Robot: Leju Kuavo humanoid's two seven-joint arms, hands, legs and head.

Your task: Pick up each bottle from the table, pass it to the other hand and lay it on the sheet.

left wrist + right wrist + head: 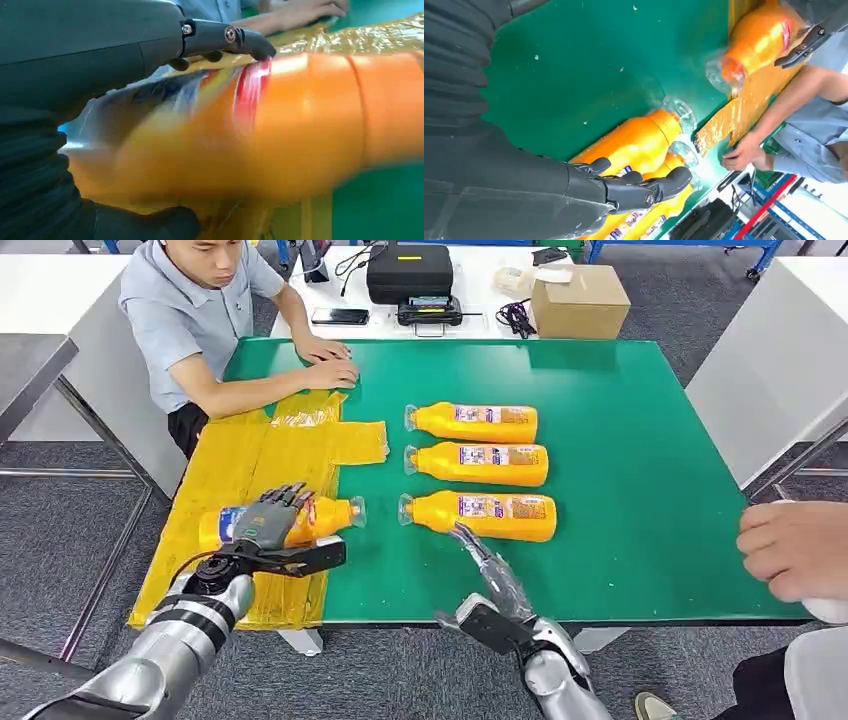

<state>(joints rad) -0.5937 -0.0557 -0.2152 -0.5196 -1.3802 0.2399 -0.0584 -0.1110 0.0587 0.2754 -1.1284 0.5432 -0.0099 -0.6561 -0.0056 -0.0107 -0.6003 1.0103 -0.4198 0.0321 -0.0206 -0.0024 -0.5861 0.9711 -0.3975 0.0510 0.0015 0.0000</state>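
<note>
My left hand [268, 525] grips an orange bottle [325, 519] with a clear cap and a printed label, held sideways low over the yellow sheet [250, 455] at the table's left. In the left wrist view the bottle [300, 125] is blurred, with my fingers [225, 37] stretched nearly straight over it. Three more orange bottles lie side by side on the green table: far [475, 422], middle [480, 463] and near [482, 516]. My right hand [495, 585] is empty, its fingers stretched out at the front edge, just short of the near bottle [634, 145].
A person sits at the far left with both hands [325, 365] on the table just past the sheet's far end. Another person's hand [795, 550] hovers at the right edge. A black case [410, 270], a phone [340, 315] and a cardboard box [580, 300] lie on the table beyond.
</note>
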